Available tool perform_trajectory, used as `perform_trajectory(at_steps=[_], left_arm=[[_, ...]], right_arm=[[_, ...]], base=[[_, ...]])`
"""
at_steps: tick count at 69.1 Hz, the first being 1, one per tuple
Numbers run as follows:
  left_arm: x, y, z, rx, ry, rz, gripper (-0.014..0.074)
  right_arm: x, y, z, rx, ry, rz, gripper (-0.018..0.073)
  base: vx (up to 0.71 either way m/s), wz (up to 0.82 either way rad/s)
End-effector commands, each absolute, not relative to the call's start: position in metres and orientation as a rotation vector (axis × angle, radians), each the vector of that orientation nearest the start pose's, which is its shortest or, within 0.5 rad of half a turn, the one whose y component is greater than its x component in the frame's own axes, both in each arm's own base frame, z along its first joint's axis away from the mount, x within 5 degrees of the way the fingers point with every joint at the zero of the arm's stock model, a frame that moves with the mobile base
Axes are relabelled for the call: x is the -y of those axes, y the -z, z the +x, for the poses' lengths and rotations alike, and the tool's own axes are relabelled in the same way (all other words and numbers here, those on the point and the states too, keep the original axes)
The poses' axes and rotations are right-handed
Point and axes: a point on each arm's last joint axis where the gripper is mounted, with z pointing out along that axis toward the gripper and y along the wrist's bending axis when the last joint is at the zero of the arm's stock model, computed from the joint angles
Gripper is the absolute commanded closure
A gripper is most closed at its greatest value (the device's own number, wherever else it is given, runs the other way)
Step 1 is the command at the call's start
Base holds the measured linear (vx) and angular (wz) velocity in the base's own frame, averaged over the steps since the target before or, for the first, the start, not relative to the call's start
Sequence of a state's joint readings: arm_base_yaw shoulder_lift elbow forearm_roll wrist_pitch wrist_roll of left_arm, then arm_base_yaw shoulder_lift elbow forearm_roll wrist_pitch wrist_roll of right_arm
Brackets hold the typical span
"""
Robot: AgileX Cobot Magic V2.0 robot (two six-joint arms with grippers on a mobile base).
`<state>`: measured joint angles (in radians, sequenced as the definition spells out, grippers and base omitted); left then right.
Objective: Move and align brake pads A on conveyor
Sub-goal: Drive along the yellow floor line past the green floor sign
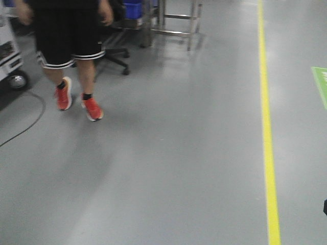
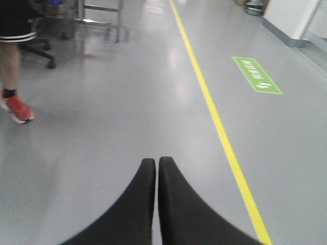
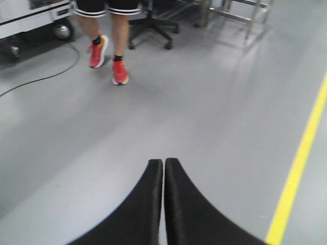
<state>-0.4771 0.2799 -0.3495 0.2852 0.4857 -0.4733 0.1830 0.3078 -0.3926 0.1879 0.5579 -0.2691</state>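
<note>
No pads in any of the three views, no conveyor either; where they are cannot be told from here. Mostly open grey floor [image 1: 179, 163] ahead. Judged as transit: base not yet at the work station, alignment not begun.

Left gripper [image 2: 157, 162]: fully closed, black fingers pressed tip to tip, holding nothing, pointed out over the floor. Right gripper [image 3: 163, 163]: same, closed tight and empty.

Further out: yellow line [image 1: 266, 127] running down the floor on the right, green sign [image 2: 257, 75] painted beyond it. Person [image 1: 66, 35] in black shorts and red shoes at upper left, mid-stride, near an office chair [image 1: 115, 57]. Steel frame [image 1: 176, 20] behind the chair, blue bin [image 1: 133, 9] beside it. White cart [image 1: 7, 51] at the far left edge, black cable [image 3: 30, 84] trailing across the floor near it.

Risks, as judgement:
- Person close to the likely path: collision if the base rolls left or the person steps across.
- Cable a snag for the wheels if steering drifts that way.
- Frames blurred, suggesting motion, so poor sighting of pads on arrival is possible.
- Closed grippers need opening before any reach for a pad — otherwise a push instead of a grasp, knocking pads out of line.
- Wrong stop angle at the conveyor likely to leave pads out of reach of one arm.
</note>
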Motion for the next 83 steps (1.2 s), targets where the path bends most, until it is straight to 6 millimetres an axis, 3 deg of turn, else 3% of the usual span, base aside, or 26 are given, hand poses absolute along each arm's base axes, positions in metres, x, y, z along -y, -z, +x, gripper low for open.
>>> perform_trajectory(at_steps=[1, 44, 83], left_arm=[[0.0241, -0.2842, 0.0691, -1.807, 0.381, 0.171, 0.0603], [0.0241, -0.2842, 0.0691, -1.807, 0.381, 0.171, 0.0603], [0.0241, -0.2842, 0.0691, -1.807, 0.381, 0.171, 0.0603]], right_arm=[[-0.0210, -0.2903, 0.0699, -1.833, -0.133, -0.329, 0.0567], [-0.0210, -0.2897, 0.0696, -1.840, -0.134, -0.331, 0.0567], [-0.0210, -0.2897, 0.0696, -1.840, -0.134, -0.331, 0.0567]], base=[[0.02, -0.62], [0.10, -0.38], [0.44, -0.08]])
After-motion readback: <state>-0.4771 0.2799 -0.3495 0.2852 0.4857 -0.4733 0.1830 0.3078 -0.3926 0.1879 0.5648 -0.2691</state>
